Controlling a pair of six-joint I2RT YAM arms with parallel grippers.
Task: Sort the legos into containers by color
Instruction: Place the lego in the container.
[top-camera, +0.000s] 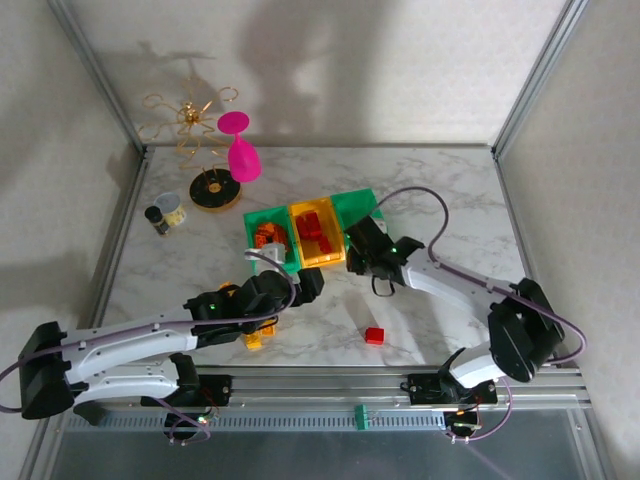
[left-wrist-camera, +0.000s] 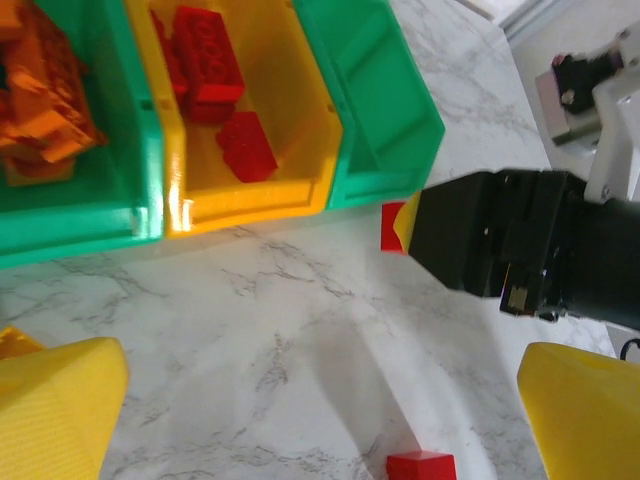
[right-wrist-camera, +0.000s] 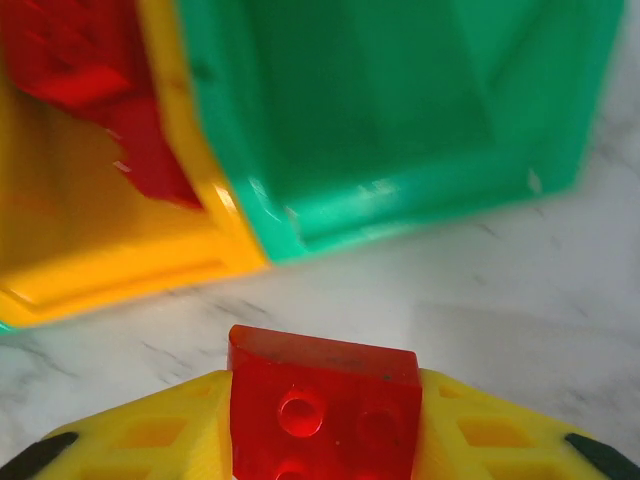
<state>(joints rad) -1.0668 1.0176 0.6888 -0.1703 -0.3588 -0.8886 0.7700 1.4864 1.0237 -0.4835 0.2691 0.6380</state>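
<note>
Risks: the right gripper (right-wrist-camera: 325, 445) sits low, just in front of the bins. If it moves forward without lifting, it likely knocks the front wall of the yellow bin (right-wrist-camera: 110, 270) and shoves the row. The held brick also hangs opposite the seam between the yellow bin and the right green bin (right-wrist-camera: 400, 150), so a release without a shift sideways could drop it in the wrong bin. Red bricks (left-wrist-camera: 215, 70) already lie in the yellow bin, so that is probably the target.

The right gripper is closed on a red brick (right-wrist-camera: 322, 385), pinched at both ends between the yellow fingers (right-wrist-camera: 150, 440), studs facing the camera. The brick is near the bin fronts, not touching them.

The left gripper (left-wrist-camera: 320, 410) is open and empty, fingers wide apart above the counter (left-wrist-camera: 250, 330). One loose red brick (top-camera: 374, 335) lies on the counter, well apart from the bins.
</note>
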